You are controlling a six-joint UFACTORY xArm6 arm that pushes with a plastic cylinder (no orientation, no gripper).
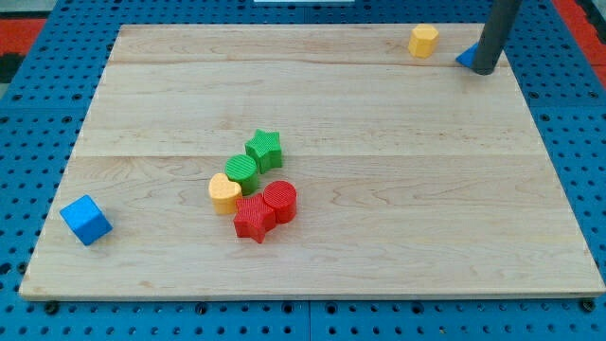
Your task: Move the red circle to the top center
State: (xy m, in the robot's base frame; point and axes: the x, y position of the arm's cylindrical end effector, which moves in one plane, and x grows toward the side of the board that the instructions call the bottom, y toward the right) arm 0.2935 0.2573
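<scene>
Red circle (pixel 280 200) sits a little to the view's left of the board's middle, at the right end of a tight cluster: a red star (pixel 253 217) touches it on its left, a yellow heart (pixel 224 192) lies just beyond that, a green circle (pixel 242 172) sits above the heart, and a green star (pixel 264 149) tops the group. I see my tip (pixel 484 69), a plain dark rod with nothing to spread or pinch, planted at the wooden board's (pixel 398 189) top right corner, well apart from the cluster. It touches a partly hidden blue block (pixel 465 59), with a yellow block (pixel 423 41) just to its left. A blue cube (pixel 86 220) sits alone near the bottom left corner.
</scene>
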